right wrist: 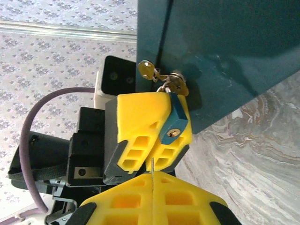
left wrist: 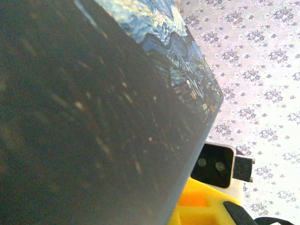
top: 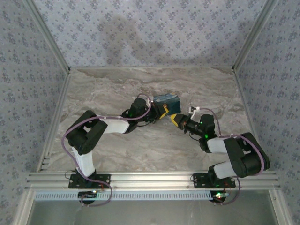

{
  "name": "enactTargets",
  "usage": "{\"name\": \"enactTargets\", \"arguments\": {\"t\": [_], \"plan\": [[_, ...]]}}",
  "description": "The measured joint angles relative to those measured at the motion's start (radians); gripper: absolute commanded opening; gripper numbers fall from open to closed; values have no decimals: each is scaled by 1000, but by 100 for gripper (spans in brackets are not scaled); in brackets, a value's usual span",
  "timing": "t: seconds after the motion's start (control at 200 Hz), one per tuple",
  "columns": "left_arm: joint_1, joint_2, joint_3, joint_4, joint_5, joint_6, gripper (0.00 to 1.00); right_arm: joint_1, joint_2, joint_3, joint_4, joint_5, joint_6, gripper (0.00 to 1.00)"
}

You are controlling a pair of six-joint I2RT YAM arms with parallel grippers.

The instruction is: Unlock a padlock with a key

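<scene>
A small blue padlock (right wrist: 172, 119) hangs from the hasp (right wrist: 176, 86) on the dark teal box (right wrist: 225, 42), its brass keyhole (right wrist: 174, 133) facing the right wrist camera. My left gripper (right wrist: 157, 146) is shut on the padlock's body between its yellow fingers. My right gripper (right wrist: 153, 177) is shut on a key (right wrist: 153, 165), whose thin blade pokes out edge-on. The blade's tip sits just under the left fingers, below and left of the keyhole and not touching it. In the top view the left gripper (top: 162, 112) and the right gripper (top: 175, 119) meet tip to tip beside the box (top: 167, 99).
The brass hasp sits across the box's lid seam. The box's painted side (left wrist: 117, 117) stands very close in the left wrist view. The marble table (top: 140, 150) is walled by patterned panels on three sides.
</scene>
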Motion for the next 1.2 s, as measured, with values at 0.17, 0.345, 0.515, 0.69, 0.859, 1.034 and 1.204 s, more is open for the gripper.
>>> {"name": "enactTargets", "arguments": {"t": [0.17, 0.345, 0.515, 0.69, 0.859, 1.034, 1.204], "plan": [[0, 0, -1, 0, 0, 0, 1, 0, 0, 0, -17, 14, -3, 0], [0, 0, -1, 0, 0, -4, 1, 0, 7, 0, -19, 26, -5, 0], [0, 0, -7, 6, 0, -11, 1, 0, 25, 1, -18, 35, -5, 0], [0, 0, -7, 7, 0, -11, 1, 0, 43, 9, -8, 41, -4, 0], [0, 0, -7, 8, 0, -11, 1, 0, 44, 10, 7, 41, -2, 0], [0, 0, -12, 15, 0, -15, 1, 0, 45, 10, 19, 42, -2, 0], [0, 0, -12, 24, 0, -18, 1, 0, 51, 13, 20, 47, -2, 0]]}}
